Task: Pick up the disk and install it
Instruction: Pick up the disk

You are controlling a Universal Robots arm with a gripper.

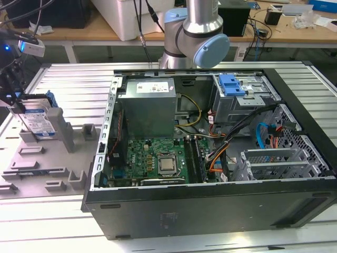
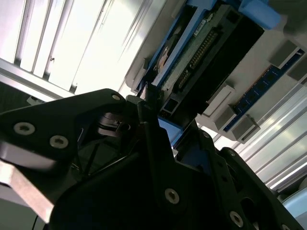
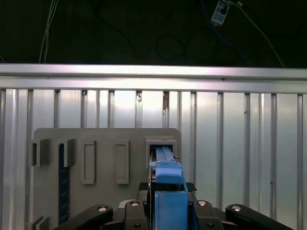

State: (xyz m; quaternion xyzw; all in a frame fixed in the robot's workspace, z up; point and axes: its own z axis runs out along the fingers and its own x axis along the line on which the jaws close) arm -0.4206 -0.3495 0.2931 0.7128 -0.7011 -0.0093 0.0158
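The disk (image 1: 39,120), a silver drive with a blue-and-white label and a blue carrier frame, stands on edge in a slot of the grey fixture (image 1: 45,161) at the exterior view's left. My gripper (image 1: 17,101) reaches it from the far left, at its upper edge. In the first wrist view the disk's blue frame (image 3: 168,179) runs from the fixture slot up between my gripper's (image 3: 169,211) two fingers, which sit tight on both sides. The second wrist view shows the disk's underside and connector (image 2: 201,52), with one finger (image 2: 152,120) pressed against its blue edge.
An open computer case (image 1: 210,213) lies at the middle and right. It holds a grey power-supply box (image 1: 147,108), a green motherboard (image 1: 158,158), cables and a drive bay with a blue latch (image 1: 231,84). The fixture has several other blocks and slots. Everything rests on a slatted aluminium table (image 1: 68,79).
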